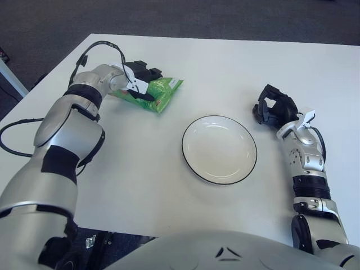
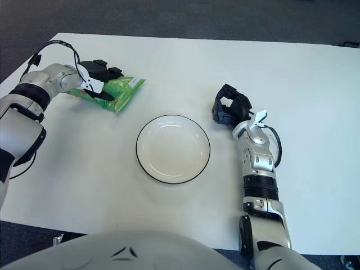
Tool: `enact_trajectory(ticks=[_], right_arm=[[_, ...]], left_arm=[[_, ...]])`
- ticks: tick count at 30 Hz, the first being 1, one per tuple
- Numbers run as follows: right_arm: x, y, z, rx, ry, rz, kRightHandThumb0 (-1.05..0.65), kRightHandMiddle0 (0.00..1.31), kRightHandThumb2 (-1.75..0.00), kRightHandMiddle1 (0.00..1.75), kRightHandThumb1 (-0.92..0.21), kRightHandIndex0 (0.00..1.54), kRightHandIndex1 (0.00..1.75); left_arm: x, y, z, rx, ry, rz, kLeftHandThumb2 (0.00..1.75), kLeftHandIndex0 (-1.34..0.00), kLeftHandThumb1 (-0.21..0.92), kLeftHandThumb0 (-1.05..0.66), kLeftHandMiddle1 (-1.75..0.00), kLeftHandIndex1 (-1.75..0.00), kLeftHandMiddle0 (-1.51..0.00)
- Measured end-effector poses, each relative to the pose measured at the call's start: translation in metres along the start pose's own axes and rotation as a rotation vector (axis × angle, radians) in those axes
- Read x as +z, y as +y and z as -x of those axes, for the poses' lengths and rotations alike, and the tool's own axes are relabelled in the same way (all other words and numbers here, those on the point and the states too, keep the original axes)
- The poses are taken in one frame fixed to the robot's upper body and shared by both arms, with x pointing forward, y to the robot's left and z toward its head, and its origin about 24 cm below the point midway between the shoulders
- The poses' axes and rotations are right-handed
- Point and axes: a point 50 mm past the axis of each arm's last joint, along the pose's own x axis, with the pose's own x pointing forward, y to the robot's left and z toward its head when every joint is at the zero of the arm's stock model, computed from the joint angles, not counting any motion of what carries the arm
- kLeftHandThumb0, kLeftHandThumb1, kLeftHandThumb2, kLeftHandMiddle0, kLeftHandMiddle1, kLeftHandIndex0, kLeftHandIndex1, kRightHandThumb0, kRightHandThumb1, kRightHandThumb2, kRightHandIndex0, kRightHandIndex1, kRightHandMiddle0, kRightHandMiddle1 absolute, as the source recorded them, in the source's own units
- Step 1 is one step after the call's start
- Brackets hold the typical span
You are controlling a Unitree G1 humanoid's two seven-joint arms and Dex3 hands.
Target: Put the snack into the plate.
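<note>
A green snack bag (image 1: 158, 93) lies on the white table, left of and behind the plate. My left hand (image 1: 140, 80) is over the bag's left end, with black fingers (image 1: 147, 72) behind it and a thumb across its front, closing on the bag. The white plate with a dark rim (image 1: 219, 149) sits empty at the table's middle. My right hand (image 1: 272, 108) shows to the right of the plate, fingers curled and holding nothing. The bag also shows in the right eye view (image 2: 119, 93).
The white table (image 1: 225, 67) extends far behind and to the right of the plate. Its left edge (image 1: 50, 73) runs close to my left arm. A black cable (image 1: 11, 143) hangs off my left forearm.
</note>
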Motion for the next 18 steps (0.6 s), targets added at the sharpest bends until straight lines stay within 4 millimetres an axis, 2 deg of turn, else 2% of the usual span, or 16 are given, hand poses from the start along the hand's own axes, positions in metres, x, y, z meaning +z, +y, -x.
enact_trajectory(ticks=[1, 2, 3, 4, 6, 10, 18], right_arm=[[0.0000, 0.0000, 0.0000, 0.000, 0.000, 0.000, -0.48, 0.62, -1.32, 1.75, -0.31, 1.26, 1.75], [-0.0001, 0.0000, 0.0000, 0.000, 0.000, 0.000, -0.48, 0.62, -1.33, 1.75, -0.31, 1.26, 1.75], [-0.0002, 0.0000, -0.0001, 0.001, 0.001, -0.001, -0.48, 0.62, -1.33, 1.75, -0.31, 1.26, 1.75], [-0.0004, -0.0001, -0.0001, 0.001, 0.002, -0.001, -0.48, 0.62, -1.33, 1.75, -0.31, 1.26, 1.75], [-0.0008, -0.0002, -0.0001, 0.001, 0.004, -0.002, -0.48, 0.62, -1.33, 1.75, -0.31, 1.26, 1.75], [-0.0020, -0.0006, -0.0002, 0.001, 0.010, -0.002, -0.49, 0.62, -1.33, 1.75, -0.31, 1.27, 1.75], [-0.0023, -0.0017, -0.0013, 0.001, 0.013, 0.000, -0.48, 0.62, -1.33, 1.75, -0.31, 1.27, 1.75]], left_arm=[[0.0004, 0.0005, -0.0001, 0.021, -0.003, -0.002, 0.86, -0.30, 0.64, -0.68, -1.74, -1.72, -0.76], [0.0006, 0.0006, -0.0002, 0.046, -0.003, -0.005, 1.01, -0.40, 0.54, -0.60, -1.74, -1.73, -0.81], [0.0005, 0.0003, -0.0004, 0.068, 0.001, -0.006, 1.13, -0.44, 0.44, -0.48, -1.74, -1.73, -0.81], [0.0006, -0.0006, -0.0007, 0.092, 0.005, -0.009, 1.32, -0.49, 0.29, -0.31, -1.75, -1.74, -0.82], [0.0009, -0.0019, -0.0012, 0.131, 0.012, -0.011, 1.46, -0.54, 0.18, -0.16, -1.72, -1.74, -0.81], [0.0020, -0.0022, -0.0018, 0.212, 0.018, -0.033, 1.54, -0.58, 0.09, -0.03, -1.63, -1.75, -0.82], [0.0053, 0.0012, -0.0034, 0.321, 0.023, -0.005, 1.63, -0.66, -0.01, 0.00, -1.58, -1.75, -0.88]])
